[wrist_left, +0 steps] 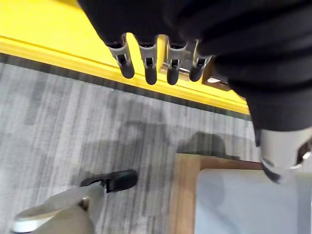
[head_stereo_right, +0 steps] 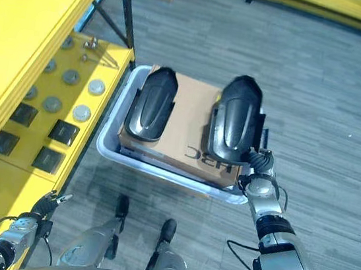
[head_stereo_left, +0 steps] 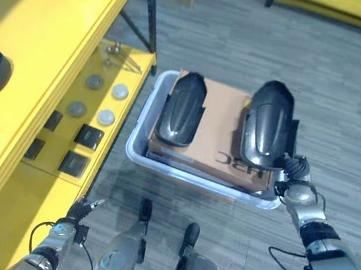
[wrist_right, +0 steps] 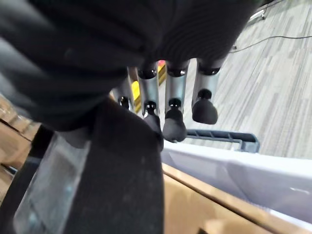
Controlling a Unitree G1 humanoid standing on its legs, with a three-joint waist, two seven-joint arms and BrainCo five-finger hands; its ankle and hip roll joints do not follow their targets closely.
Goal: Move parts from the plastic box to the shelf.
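The right hand's fingers [wrist_right: 174, 117] curl against the near end of the right-hand black part [head_stereo_left: 268, 123], apparently gripping it. Both it and the other black part [head_stereo_left: 180, 108] lie on cardboard in the plastic box [head_stereo_left: 140, 144], long axes pointing away from the robot. The left hand [head_stereo_left: 80, 210] hangs relaxed beside the yellow shelf [head_stereo_left: 35, 76]. Judged from this, both await moving.

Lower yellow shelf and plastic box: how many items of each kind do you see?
Black shell parts in the plastic box: 2
Round silver discs on the lower yellow shelf: 7
Black square blocks: 4
Total: 13
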